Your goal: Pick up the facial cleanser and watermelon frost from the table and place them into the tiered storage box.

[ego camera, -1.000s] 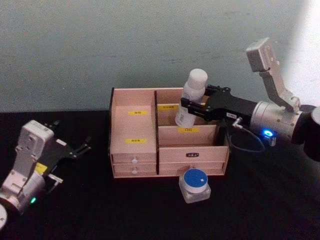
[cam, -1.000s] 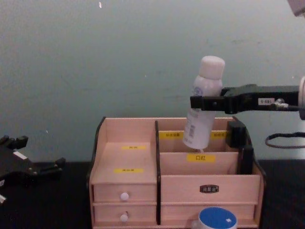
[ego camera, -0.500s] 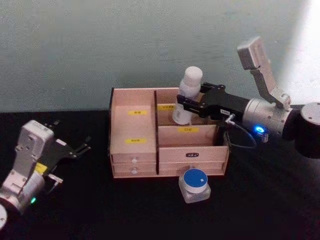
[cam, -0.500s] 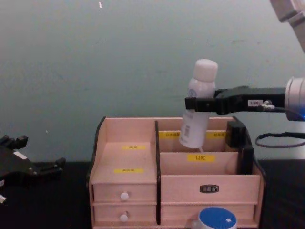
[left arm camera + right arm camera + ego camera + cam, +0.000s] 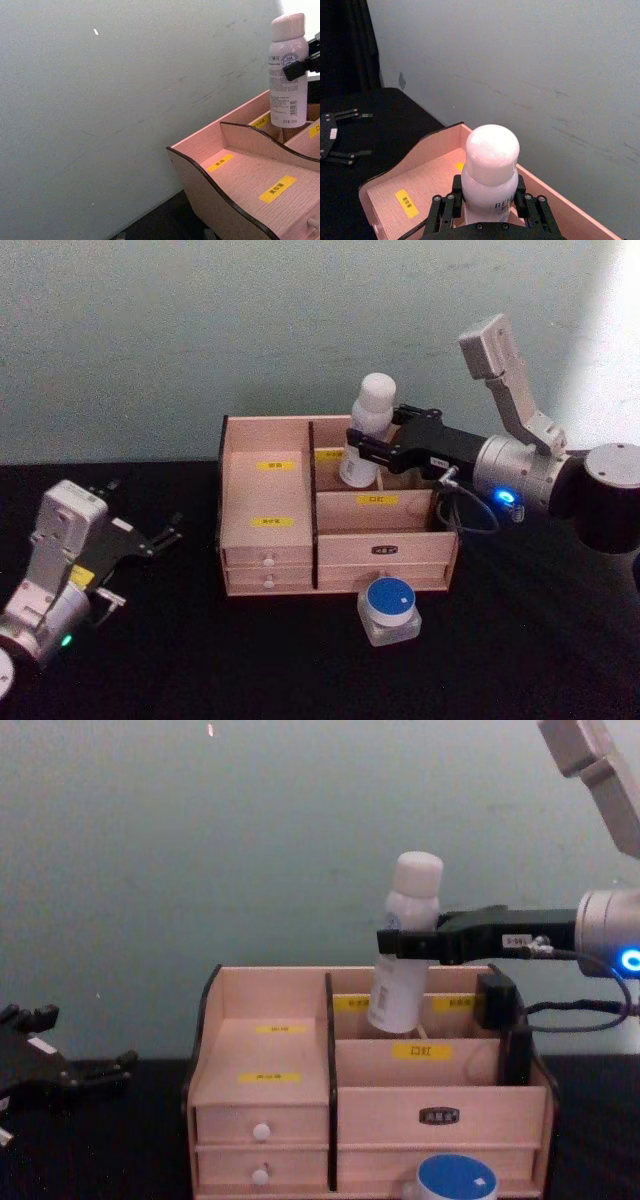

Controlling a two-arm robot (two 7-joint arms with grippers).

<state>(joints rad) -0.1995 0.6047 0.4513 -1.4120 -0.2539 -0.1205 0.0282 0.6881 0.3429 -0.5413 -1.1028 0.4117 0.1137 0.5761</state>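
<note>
Right gripper [image 5: 362,444] clamps the tilted bottle [image 5: 372,405] over the box's [image 5: 420,550] far compartment, right of the divider. Straighten it, lower gently, then release. Left gripper [image 5: 138,512], fingers apart, sits parked near left.

The right arm reaches in from the right side, its forearm roughly level and pointing left, with a blue light lit on the silver wrist. The right gripper [image 5: 362,445] sits raised at the far middle of the scene. Its black fingers are closed from both sides on the body of a white bottle [image 5: 368,420], which it holds slightly tilted. The left arm lies low at the near left. The left gripper [image 5: 140,515] points right and away, fingers spread apart, holding nothing.
</note>
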